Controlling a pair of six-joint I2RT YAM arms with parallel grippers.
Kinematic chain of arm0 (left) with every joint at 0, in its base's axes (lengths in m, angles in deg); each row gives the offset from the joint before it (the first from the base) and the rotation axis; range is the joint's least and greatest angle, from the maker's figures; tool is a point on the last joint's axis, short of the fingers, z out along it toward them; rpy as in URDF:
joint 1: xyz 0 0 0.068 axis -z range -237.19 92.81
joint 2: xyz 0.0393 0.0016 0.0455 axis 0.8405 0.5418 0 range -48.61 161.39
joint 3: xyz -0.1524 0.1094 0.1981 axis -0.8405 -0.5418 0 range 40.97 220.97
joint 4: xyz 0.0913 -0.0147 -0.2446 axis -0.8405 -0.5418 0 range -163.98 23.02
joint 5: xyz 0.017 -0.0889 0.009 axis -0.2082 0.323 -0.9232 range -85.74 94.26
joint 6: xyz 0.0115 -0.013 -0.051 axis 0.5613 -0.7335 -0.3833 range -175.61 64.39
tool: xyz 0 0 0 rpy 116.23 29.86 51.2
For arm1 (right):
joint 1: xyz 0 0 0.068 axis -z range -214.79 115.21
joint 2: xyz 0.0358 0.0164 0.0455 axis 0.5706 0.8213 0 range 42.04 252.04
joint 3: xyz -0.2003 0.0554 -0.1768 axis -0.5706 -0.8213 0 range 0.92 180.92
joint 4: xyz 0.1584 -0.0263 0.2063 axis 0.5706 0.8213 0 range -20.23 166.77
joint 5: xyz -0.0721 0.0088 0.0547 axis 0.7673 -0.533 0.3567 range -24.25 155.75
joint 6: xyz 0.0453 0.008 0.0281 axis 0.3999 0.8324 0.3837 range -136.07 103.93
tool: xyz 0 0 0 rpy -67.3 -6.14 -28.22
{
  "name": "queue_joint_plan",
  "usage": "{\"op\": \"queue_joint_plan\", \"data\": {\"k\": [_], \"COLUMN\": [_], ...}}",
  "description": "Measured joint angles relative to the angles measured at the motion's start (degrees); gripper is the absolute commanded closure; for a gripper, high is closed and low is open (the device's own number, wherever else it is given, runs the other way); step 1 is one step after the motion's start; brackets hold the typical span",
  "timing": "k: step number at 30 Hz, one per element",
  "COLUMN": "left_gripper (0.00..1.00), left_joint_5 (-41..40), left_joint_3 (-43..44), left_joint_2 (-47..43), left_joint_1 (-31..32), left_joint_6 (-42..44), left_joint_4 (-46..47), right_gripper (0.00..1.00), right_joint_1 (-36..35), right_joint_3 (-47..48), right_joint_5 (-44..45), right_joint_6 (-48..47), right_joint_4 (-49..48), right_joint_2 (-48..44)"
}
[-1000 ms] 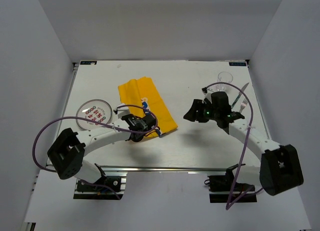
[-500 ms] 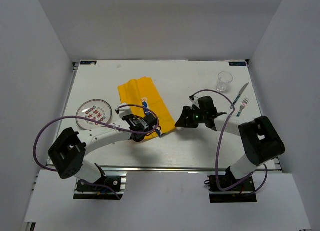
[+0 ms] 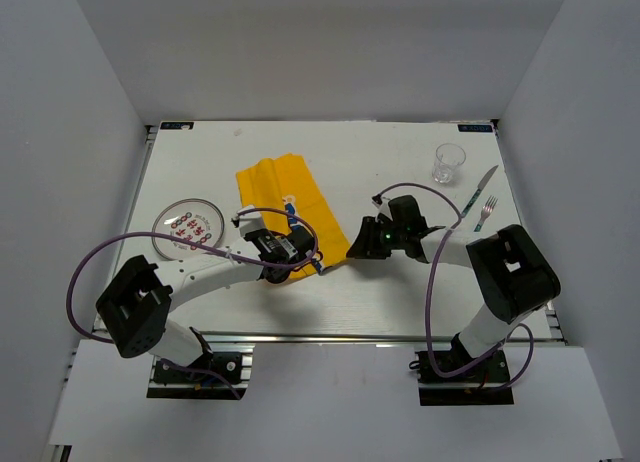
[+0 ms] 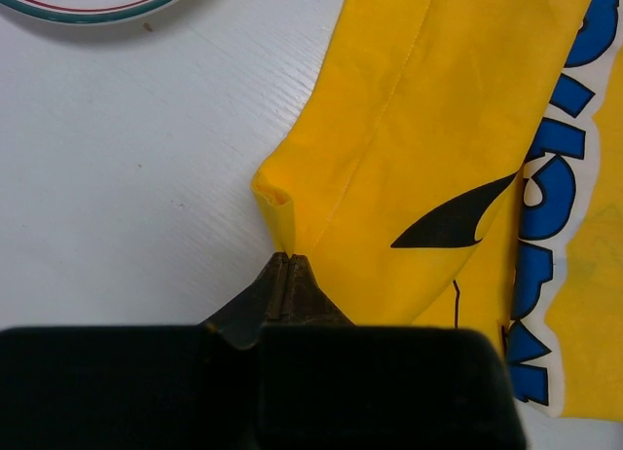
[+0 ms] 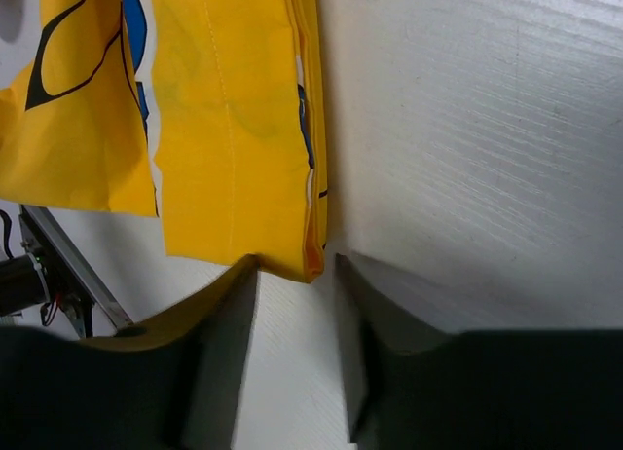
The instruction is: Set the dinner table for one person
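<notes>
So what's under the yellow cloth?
The white table shows around the yellow cloth, which lies on it folded in layers. Anything beneath the cloth is covered and cannot be seen.

The yellow printed cloth (image 4: pixel 389 129) looks soft and matt, with stitched hems and a smoother blue-and-black print. The white rectangular worktop (image 5: pixel 487 129) is matt, with fine grain lines. The small clear tumbler (image 3: pixel 449 163) looks glossy.

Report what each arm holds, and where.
Left jaws pinch the yellow cloth at a folded corner. Right jaws straddle another corner, open, gripping nothing yet.
</notes>
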Motion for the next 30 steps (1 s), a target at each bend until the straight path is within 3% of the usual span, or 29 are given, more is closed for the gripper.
{"op": "queue_joint_plan", "data": {"k": [2,3,5,8,14,15,16,17,24,30], "left_gripper": [1.0,1.0,1.0,1.0,1.0,1.0,1.0,1.0,1.0,1.0], "left_joint_5": [0.0,0.0,0.0,0.0,0.07,0.07,0.07,0.07,0.28,0.68], "left_joint_3": [0.0,0.0,0.0,0.0,0.0,0.0,0.0,0.0,0.0,0.0], "left_joint_2": [0.0,0.0,0.0,0.0,0.0,0.0,0.0,0.0,0.0,0.0], "left_joint_1": [0.0,0.0,0.0,0.0,0.0,0.0,0.0,0.0,0.0,-0.02], "left_joint_6": [0.13,0.17,0.35,0.44,0.68,0.79,0.85,0.87,1.14,1.46], "left_joint_4": [0.0,0.02,0.02,0.07,0.72,0.83,0.9,0.9,1.16,1.27], "right_gripper": [0.68,0.77,0.81,1.0,1.0,0.95,0.81,0.74,0.76,0.96], "right_joint_1": [-0.15,-0.15,-0.15,-0.22,-0.63,-0.68,-0.76,-0.79,-0.9,-0.92], "right_joint_3": [0.02,0.07,0.07,0.13,1.75,2.03,2.27,2.4,3.76,3.82], "right_joint_5": [0.15,0.24,0.57,0.98,2.19,2.51,2.91,3.13,4.35,4.48], "right_joint_6": [0.22,0.42,0.7,0.46,0.24,0.04,-0.22,-0.42,-2.01,-2.34], "right_joint_4": [-0.11,-0.15,-0.15,-0.11,0.74,1.14,1.62,1.99,3.48,3.96], "right_joint_2": [0.02,0.02,0.02,0.02,-0.02,-0.09,-0.26,-0.48,-1.2,-1.18]}}
